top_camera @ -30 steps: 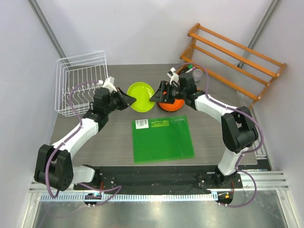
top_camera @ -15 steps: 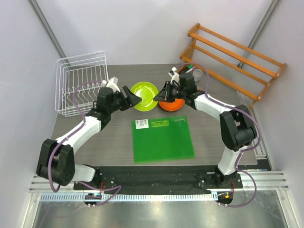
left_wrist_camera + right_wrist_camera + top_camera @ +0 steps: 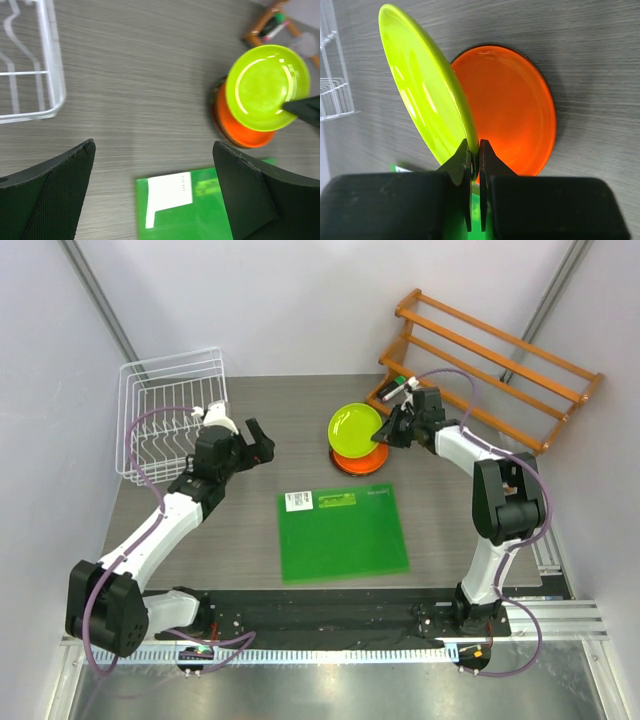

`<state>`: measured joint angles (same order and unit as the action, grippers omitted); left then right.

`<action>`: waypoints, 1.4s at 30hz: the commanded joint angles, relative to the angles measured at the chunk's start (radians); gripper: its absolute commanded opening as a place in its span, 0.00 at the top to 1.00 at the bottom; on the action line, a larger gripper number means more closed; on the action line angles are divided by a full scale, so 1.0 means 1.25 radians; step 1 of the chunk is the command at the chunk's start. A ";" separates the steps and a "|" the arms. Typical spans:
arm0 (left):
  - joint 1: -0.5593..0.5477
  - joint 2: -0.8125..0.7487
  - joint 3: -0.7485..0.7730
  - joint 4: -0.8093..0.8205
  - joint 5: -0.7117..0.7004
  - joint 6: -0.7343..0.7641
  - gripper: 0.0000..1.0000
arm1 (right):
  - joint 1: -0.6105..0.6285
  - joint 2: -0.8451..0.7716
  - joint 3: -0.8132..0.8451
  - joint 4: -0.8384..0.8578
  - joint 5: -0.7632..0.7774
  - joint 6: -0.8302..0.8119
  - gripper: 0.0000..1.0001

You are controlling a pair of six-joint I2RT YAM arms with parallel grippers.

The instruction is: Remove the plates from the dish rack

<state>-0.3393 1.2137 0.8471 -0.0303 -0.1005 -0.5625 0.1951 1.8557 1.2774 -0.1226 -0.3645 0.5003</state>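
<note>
My right gripper (image 3: 383, 433) (image 3: 475, 150) is shut on the rim of the lime green plate (image 3: 352, 427) (image 3: 265, 85) (image 3: 420, 85). It holds the plate tilted just above the orange plate (image 3: 365, 462) (image 3: 240, 131) (image 3: 515, 110), which lies on the table with a darker plate edge showing beneath it. My left gripper (image 3: 262, 443) (image 3: 152, 150) hangs open and empty over bare table, between the plates and the white wire dish rack (image 3: 170, 415) (image 3: 50, 75). No plates show in the rack.
A flat green mat (image 3: 342, 532) with a white label lies at the table's middle front. An orange wooden slatted shelf (image 3: 490, 360) stands at the back right. Marker pens (image 3: 395, 383) and a clear cup (image 3: 305, 42) sit at its foot.
My left gripper opened, let go of the lime green plate and drew back left toward the rack. My right gripper shut on the plate's rim and carried it right, over the orange plate.
</note>
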 commanded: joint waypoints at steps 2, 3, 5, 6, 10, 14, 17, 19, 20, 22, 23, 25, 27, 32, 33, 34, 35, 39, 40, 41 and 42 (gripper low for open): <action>0.000 0.000 -0.006 -0.053 -0.128 0.076 0.01 | 0.011 0.042 0.069 -0.039 0.063 -0.042 0.99; 0.000 0.000 -0.008 -0.052 -0.131 0.077 0.01 | 0.011 0.052 0.073 -0.045 0.069 -0.044 0.99; 0.000 -0.001 -0.009 -0.055 -0.132 0.079 0.00 | 0.010 0.058 0.080 -0.056 0.093 -0.054 0.99; 0.000 -0.004 -0.009 -0.056 -0.136 0.078 0.01 | 0.008 0.060 0.080 -0.060 0.090 -0.057 0.99; 0.000 -0.005 -0.009 -0.057 -0.142 0.086 0.00 | 0.007 0.049 0.063 -0.063 0.093 -0.055 0.97; -0.001 -0.001 -0.004 -0.057 -0.145 0.092 0.01 | 0.010 0.040 0.038 -0.069 0.090 -0.054 0.80; 0.000 0.002 0.002 -0.065 -0.158 0.093 0.00 | 0.011 0.025 0.025 -0.081 0.085 -0.057 0.66; 0.000 0.007 0.006 -0.069 -0.161 0.094 0.01 | 0.013 0.014 0.016 -0.090 0.091 -0.071 0.62; 0.000 0.011 0.013 -0.078 -0.164 0.094 0.00 | 0.013 0.004 0.016 -0.095 0.092 -0.076 0.53; 0.000 0.013 0.019 -0.085 -0.167 0.094 0.01 | 0.017 -0.006 0.020 -0.120 0.094 -0.093 0.48; 0.000 0.012 0.019 -0.085 -0.166 0.093 0.01 | 0.018 -0.013 0.024 -0.128 0.099 -0.098 0.47; 0.000 0.010 0.019 -0.086 -0.176 0.089 0.00 | 0.025 -0.039 0.024 -0.152 0.114 -0.112 0.46; 0.000 0.003 0.019 -0.086 -0.189 0.087 0.01 | 0.027 -0.077 0.015 -0.171 0.132 -0.123 0.44; 0.000 -0.009 0.017 -0.095 -0.218 0.082 0.01 | 0.041 -0.152 -0.011 -0.198 0.175 -0.141 0.43; 0.000 -0.010 0.017 -0.098 -0.221 0.077 0.01 | 0.043 -0.165 -0.017 -0.202 0.199 -0.143 0.43; 0.000 -0.008 0.019 -0.100 -0.228 0.078 0.01 | 0.043 -0.190 -0.023 -0.204 0.214 -0.143 0.42; 0.000 -0.006 0.019 -0.103 -0.231 0.077 0.01 | 0.043 -0.204 -0.036 -0.203 0.234 -0.140 0.42; 0.000 0.010 0.027 -0.107 -0.288 0.079 0.00 | 0.043 -0.255 -0.074 -0.155 0.363 -0.133 0.39; 0.000 0.023 0.035 -0.107 -0.299 0.084 0.01 | 0.043 -0.265 -0.090 -0.133 0.403 -0.139 0.36; 0.001 0.033 0.043 -0.111 -0.317 0.089 0.00 | 0.044 -0.282 -0.131 -0.106 0.424 -0.142 0.34; 0.000 0.040 0.052 -0.120 -0.324 0.092 0.00 | 0.043 -0.292 -0.155 -0.036 0.444 -0.144 0.32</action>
<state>-0.3393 1.2339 0.8459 -0.1715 -0.4049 -0.4629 0.2462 1.5467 1.1805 -0.3305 0.0093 0.3412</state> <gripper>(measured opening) 0.994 0.648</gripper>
